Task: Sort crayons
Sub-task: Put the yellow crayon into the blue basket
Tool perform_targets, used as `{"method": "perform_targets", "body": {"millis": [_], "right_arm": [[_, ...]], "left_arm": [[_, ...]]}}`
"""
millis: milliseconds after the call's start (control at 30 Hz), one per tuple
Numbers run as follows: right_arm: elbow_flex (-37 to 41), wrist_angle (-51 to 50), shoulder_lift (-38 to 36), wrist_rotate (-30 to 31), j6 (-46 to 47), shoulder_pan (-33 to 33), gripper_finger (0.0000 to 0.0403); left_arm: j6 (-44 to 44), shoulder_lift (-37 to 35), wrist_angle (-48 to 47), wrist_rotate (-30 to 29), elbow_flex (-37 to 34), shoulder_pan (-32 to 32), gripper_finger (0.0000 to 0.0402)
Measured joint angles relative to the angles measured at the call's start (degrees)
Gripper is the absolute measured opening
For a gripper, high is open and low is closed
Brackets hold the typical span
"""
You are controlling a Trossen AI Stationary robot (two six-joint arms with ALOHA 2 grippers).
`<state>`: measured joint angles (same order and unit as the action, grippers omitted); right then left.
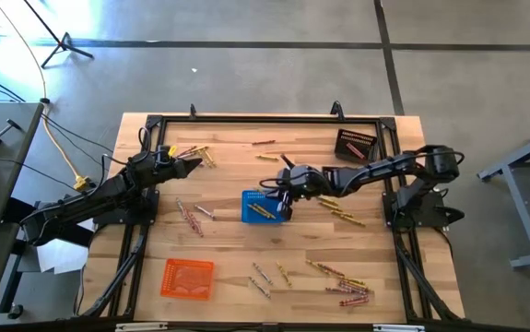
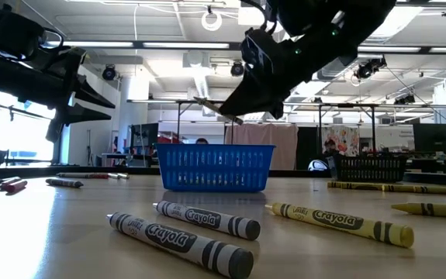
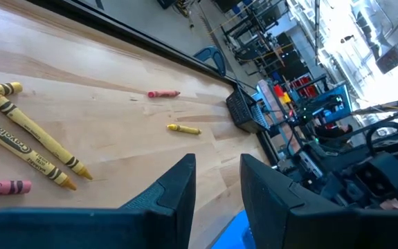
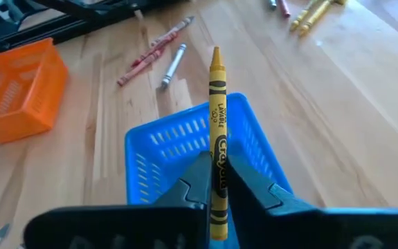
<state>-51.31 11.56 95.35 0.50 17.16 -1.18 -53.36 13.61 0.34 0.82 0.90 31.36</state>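
Nearest your low camera, two grey crayons (image 2: 184,236) lay on the wooden table (image 1: 228,244) side by side, with a yellow crayon (image 2: 339,222) just to their right and more yellow ones beyond it.

Behind those stood the blue basket (image 2: 215,167), near the middle of the table. From above you could see several yellow crayons (image 1: 263,210) already lying inside it. Your right gripper (image 4: 216,173) hung over that basket, its two fingers pressed against a single yellow crayon (image 4: 216,131) that stuck out forward past the fingertips, tip pointing away from the wrist and above the basket's rim. In the low view that crayon (image 2: 219,109) showed as a thin stick at the gripper's tip, clear of the basket.

Your left gripper (image 3: 216,190) waited off to the left side of the table, raised above the surface, its fingers parted with nothing between them. Yellow crayons (image 3: 29,138) and a pink one (image 3: 3,186) lay near it.

Farther out, the orange basket (image 1: 188,278) sat at the near left edge in the overhead picture, with loose red and tan crayons (image 1: 346,288) scattered along the near right edge. The dark basket (image 1: 355,145) stood at the far right corner, and a red crayon (image 1: 264,143) lay alone near the far rail.
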Motion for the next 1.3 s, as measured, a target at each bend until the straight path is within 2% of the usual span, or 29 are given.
{"method": "perform_targets", "body": {"millis": [233, 433, 700, 900, 1000, 1167, 1300], "right_arm": [[0.0, -1.5, 0.0, -1.2, 0.5, -0.5, 0.0072], [0.0, -4.9, -0.9, -1.0, 2.0, -1.5, 0.0080], [0.0, -11.1, -6.5, -1.2, 7.9, -11.5, 0.0078], [-0.1, -12.6, -5.0, -7.6, 3.8, -17.8, 0.0078], [-1.4, -13.8, -3.6, -8.1, 0.0, -18.8, 0.0078], [-8.3, -17.3, 1.9, -8.0, -10.6, -19.4, 0.0078], [-15.8, -24.0, 8.8, -7.9, -17.8, -20.9, 0.0078]], "left_arm": [[0.0, 0.0, 0.0, 0.0, 0.0, 0.0, 0.0101], [0.0, 0.0, 0.0, 0.0, 0.0, 0.0, 0.0101], [0.0, 0.0, 0.0, 0.0, 0.0, 0.0, 0.0101], [0.0, 0.0, 0.0, 0.0, 0.0, 0.0, 0.0101], [0.0, 0.0, 0.0, 0.0, 0.0, 0.0, 0.0101], [0.0, 0.0, 0.0, 0.0, 0.0, 0.0, 0.0101], [0.0, 0.0, 0.0, 0.0, 0.0, 0.0, 0.0101]]}}
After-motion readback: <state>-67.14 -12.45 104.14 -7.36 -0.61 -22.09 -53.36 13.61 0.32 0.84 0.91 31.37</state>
